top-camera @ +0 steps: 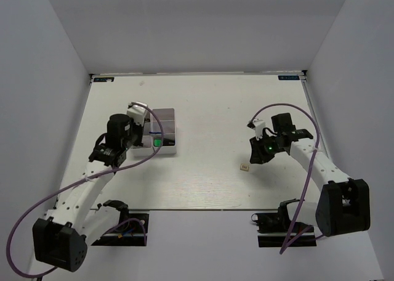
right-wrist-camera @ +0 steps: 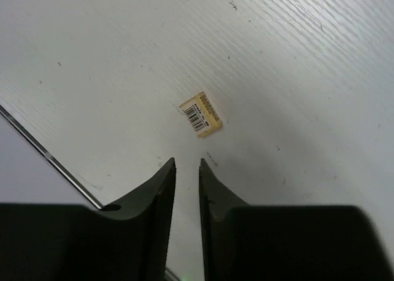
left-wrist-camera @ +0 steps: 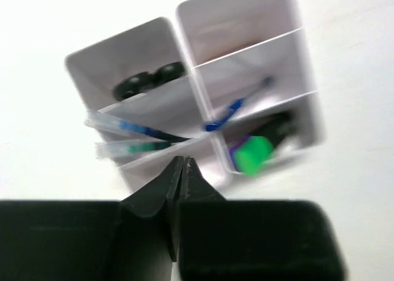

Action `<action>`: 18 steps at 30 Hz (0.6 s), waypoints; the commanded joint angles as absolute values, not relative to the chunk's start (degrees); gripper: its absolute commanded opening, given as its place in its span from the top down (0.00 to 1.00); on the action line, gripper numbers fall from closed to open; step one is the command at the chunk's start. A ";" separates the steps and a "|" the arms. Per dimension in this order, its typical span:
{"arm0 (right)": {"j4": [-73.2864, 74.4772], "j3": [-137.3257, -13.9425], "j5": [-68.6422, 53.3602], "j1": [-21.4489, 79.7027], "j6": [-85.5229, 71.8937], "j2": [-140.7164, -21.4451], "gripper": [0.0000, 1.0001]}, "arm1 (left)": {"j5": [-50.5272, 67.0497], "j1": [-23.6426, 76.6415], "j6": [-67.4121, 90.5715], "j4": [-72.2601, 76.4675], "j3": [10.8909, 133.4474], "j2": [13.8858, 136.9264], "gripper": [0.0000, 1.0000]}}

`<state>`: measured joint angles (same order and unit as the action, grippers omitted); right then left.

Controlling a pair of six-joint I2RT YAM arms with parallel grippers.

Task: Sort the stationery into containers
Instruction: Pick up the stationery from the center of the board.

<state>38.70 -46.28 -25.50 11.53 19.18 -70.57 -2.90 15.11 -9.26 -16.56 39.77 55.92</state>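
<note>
- we see the tiny beige cube (right-wrist-camera: 200,113) (barcode label up) on the table (right-wrist-camera: 295,59), just ahead of our right gripper (right-wrist-camera: 186,167), whose jaws stand a sliver apart with nothing between them.
- our left gripper (left-wrist-camera: 182,164) is pinched closed on nothing above the white tray (left-wrist-camera: 120,37), which holds blue pens (left-wrist-camera: 237,105) and a green highlighter (left-wrist-camera: 253,154).

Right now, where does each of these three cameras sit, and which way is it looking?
Top external: fixed above and behind the arms, looking down on the table; both arms show, bases at the bottom.
Left wrist: on the left arm, looking past the shut left hand into the white tray.
Right wrist: on the right arm, looking down past the slightly parted right hand at the beige cube.
Shared: the top view also shows the tray and the cube.
</note>
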 commanded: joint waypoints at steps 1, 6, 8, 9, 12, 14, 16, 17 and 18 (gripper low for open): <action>35.95 -44.74 -29.27 12.39 30.38 -71.54 0.73 | 4.11 16.17 2.97 -31.60 46.91 50.99 0.82; 32.43 -43.42 -26.99 14.67 36.38 -75.93 0.36 | 9.22 17.75 8.43 -40.85 41.67 43.87 0.32; 30.68 -43.07 -25.41 16.42 35.87 -77.95 0.29 | 9.75 17.58 8.61 -42.09 38.78 40.72 0.30; 29.11 -43.07 -24.10 17.04 35.51 -78.48 0.29 | 9.58 17.67 8.61 -43.49 38.06 40.17 0.29; 27.69 -43.68 -20.75 18.89 34.63 -81.38 0.29 | 9.15 17.58 8.52 -44.56 35.69 37.53 0.29; 27.34 -44.21 -20.04 20.30 34.63 -82.87 0.29 | 9.14 17.67 8.70 -44.82 34.81 35.69 0.29; 26.11 -43.42 -17.94 21.96 34.80 -83.40 0.31 | 8.79 17.67 8.70 -44.56 34.80 34.90 0.29; 25.58 -43.24 -17.06 22.23 34.80 -83.76 0.31 | 8.62 17.67 8.96 -44.47 34.72 34.28 0.29; 24.45 -42.37 -14.01 23.63 35.33 -84.46 0.35 | 8.27 17.67 8.88 -44.56 34.37 33.67 0.29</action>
